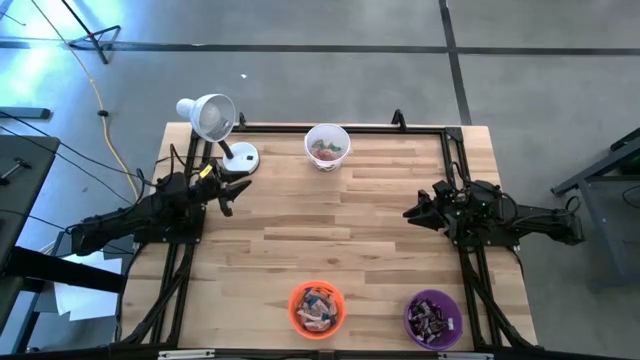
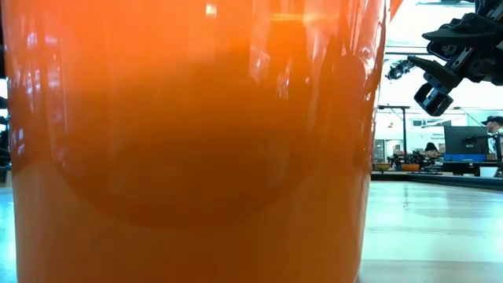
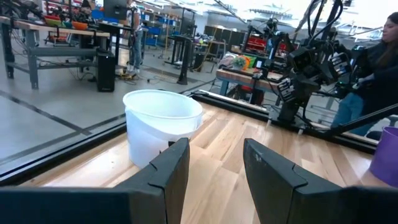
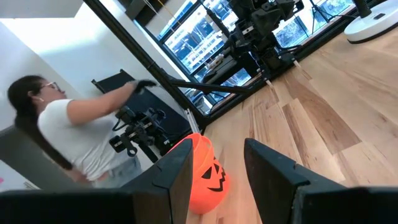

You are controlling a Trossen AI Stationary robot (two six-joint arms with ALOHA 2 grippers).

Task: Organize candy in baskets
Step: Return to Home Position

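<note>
High view: baskets [image 1: 327, 163] apart from grippers [image 1: 411, 213]

Left arm [image 1: 130, 222] folded low on left side; left end effector [image 1: 226, 196] points inward, fingers parted, empty. Right arm [image 1: 522, 226] mirrored on right side; right end effector [image 1: 414, 212] fingers parted, empty.

A white desk lamp [image 1: 213, 116] stands on the wooden table [image 1: 340, 215] at about ten o'clock, its cone shade tilted over its round base [image 1: 241, 157]. Farther out toward ten o'clock, a yellow cable [image 1: 97, 95] trails across the grey floor [image 1: 330, 70]. A person in a white shirt [image 4: 74, 134] stands off the table, one arm raised.
</note>
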